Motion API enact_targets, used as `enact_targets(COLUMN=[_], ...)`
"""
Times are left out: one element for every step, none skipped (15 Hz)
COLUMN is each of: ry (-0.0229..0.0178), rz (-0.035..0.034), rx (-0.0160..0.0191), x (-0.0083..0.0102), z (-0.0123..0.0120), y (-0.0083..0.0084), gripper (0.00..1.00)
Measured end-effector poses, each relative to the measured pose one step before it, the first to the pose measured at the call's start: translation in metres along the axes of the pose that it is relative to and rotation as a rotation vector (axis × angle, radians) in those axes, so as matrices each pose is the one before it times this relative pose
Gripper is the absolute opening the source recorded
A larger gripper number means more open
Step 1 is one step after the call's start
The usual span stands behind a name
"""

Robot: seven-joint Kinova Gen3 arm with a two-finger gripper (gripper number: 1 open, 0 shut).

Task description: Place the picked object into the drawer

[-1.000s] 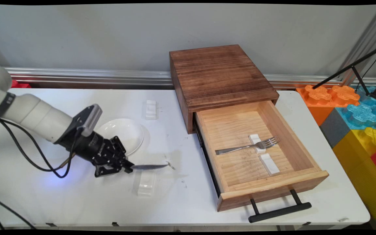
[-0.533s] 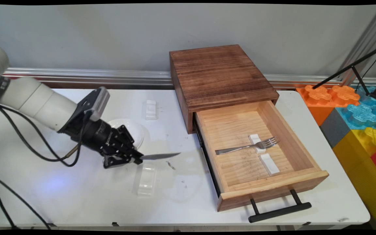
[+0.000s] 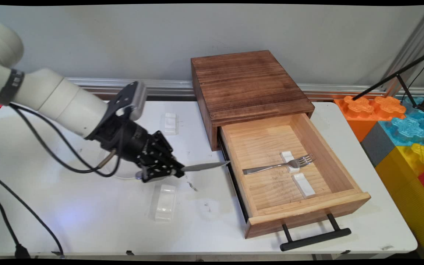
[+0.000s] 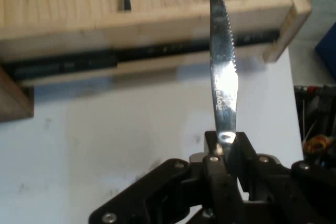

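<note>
One serrated steel knife (image 3: pixel 205 167) is clamped by its handle in my tool (image 3: pixel 175 171), blade pointing at 3 o'clock, tip just beside the open pale wooden drawer (image 3: pixel 339 167). Advised: keep the blade level and clear the drawer's wall.

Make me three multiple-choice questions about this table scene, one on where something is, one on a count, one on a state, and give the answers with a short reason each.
1. Where does the fork lie?
A. On the white table
B. In the open drawer, across a white rest
C. On top of the dark wooden box

2. How many white rests lie inside the drawer?
A. One
B. Two
C. Four

3. What is the hand doing?
A. Shut on the knife
B. Open above the fork
C. Shut on the drawer handle

Answers: 1 B, the fork sits in the drawer with its neck on a rest. 2 B, one under the fork and an empty rest beside it. 3 A, the hand view shows the blade rising from between the closed fingers.
</note>
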Motion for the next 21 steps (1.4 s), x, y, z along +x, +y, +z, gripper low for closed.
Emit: enact_targets(ry=[0.0026,0.00165,0.00123,0.00106,0.00082,-0.00005,-0.00061,-0.00452,-0.00501,-0.00335,-0.00409,-0.00437,-0.00696,-0.00499,-0.00542,-0.00504,-0.0042,-0.00403,-0.00295,-0.00144,-0.00118], rz=[-0.00429,-0.00331,-0.00301,-0.00184,-0.00051,-0.00083,-0.00122,-0.00219,-0.00208,-0.00108,-0.00127,-0.00126,-0.00149,-0.00191,-0.00149,-0.0026,-0.00315,-0.0036,-0.00411,-0.00331,-0.00453], rx=[0.00158,0.00094,0.0005,0.00049,0.00014,0.00061,0.00093,0.00203,0.00034,0.00009,-0.00067,-0.00187,-0.00357,-0.00253,-0.00276,-0.00145,-0.00046,0.00103,0.00143,0.00067,0.00064], x=[0.00902,0.01024,0.01071,0.00883,0.00614,0.00929,0.01044,0.01053,0.00888,0.00557,0.0084,0.00799,0.01038,0.00758,0.00834,0.00797,0.00673,0.00755,0.00713,0.00581,0.00619], z=[0.00267,0.00365,0.00431,0.00388,0.00275,0.0045,0.00518,0.00573,0.00511,0.00326,0.00472,0.00495,0.00702,0.00534,0.00582,0.00586,0.00528,0.00638,0.00625,0.00535,0.00617], y=[0.00162,0.00182,0.00154,0.00114,0.00081,0.00098,0.00093,0.00064,0.00044,0.00039,0.0006,0.00058,0.00062,0.00032,0.00039,0.00016,0.00008,-0.00027,-0.00045,-0.00021,-0.00031], gripper=[0.0,0.0,0.0,0.0,0.0,0.0,0.0,0.0,0.0,0.0,0.0,0.0,0.0,0.0,0.0,0.0,0.0,0.0,0.0,0.0,0.0])
